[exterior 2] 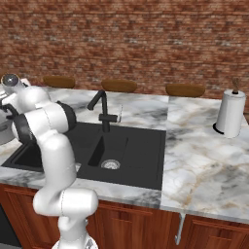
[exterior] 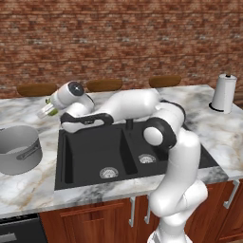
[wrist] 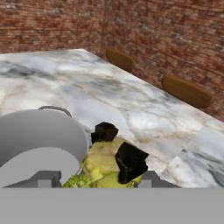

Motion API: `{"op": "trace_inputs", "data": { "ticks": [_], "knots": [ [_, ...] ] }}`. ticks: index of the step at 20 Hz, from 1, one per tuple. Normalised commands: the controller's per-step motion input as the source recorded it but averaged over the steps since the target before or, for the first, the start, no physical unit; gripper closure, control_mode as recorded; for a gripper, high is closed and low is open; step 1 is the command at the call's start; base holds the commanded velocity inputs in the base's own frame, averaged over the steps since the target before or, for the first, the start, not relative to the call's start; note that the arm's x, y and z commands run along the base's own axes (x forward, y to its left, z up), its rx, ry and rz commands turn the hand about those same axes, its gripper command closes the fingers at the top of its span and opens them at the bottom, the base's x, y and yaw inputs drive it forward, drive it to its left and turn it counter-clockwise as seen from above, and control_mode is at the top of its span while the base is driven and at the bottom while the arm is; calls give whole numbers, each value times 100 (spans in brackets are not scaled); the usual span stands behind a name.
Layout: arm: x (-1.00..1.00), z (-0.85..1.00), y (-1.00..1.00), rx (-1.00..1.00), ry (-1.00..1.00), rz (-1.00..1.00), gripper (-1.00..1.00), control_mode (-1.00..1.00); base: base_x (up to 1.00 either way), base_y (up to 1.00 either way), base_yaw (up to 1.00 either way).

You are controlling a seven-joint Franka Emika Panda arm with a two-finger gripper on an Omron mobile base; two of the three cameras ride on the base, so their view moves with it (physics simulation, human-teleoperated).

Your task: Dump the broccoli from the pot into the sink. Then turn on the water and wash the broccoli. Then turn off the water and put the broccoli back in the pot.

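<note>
The gripper (wrist: pixel 117 151) pinches the broccoli (wrist: pixel 105 164): in the hand view its two blocky grey fingertips (wrist: pixel 130 162), at the bottom edge, hold the lumpy yellow-green floret from either side, so the jaws stand part-way apart with the floret filling the gap. The lower part of the floret is cut off by the bottom of that view, and its pale stalk cannot be made out there. From the left base view the broccoli (exterior: pixel 49 110) shows as a small yellow-green and pale tip poking out past the end of the white hand, raised above the counter (exterior: pixel 28 118) just beyond the sink's back left corner; the fingers themselves are too small to tell there.

Just beside the held floret in the hand view is the pot (wrist: pixel 41 135), smooth matte grey, round and straight-walled, with a thin wire loop handle at its rim; its near part is cut off. In the left base view the pot (exterior: pixel 18 148) stands on the counter near its left edge, left of the sink, with its left side out of frame.

The sink (exterior: pixel 95 152) is matte black and rectangular, with two basins and a round silver drain in each; the arm hides its back rim and part of the right basin. The counter is glossy white marble with grey and tan veins, backed by rough red brick (exterior: pixel 118 38).
</note>
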Motion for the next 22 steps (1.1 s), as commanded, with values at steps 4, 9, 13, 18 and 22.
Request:
{"op": "trace_inputs", "data": {
  "ticks": [4, 9, 13, 18, 22],
  "knots": [
    [-20, 0, 52, 0, 0, 0, 100, -100, 0, 0, 0],
    [-29, 0, 42, 0, 0, -1, 100, -100, 0, 0, 0],
    [-33, 0, 36, 0, 0, -2, 100, -100, 0, 0, 0],
    [-34, 0, 15, 0, 0, -3, 100, -100, 0, 0, 0],
    [-38, -1, 0, 0, 0, -6, 100, -100, 0, 0, 0]
  ]
}}
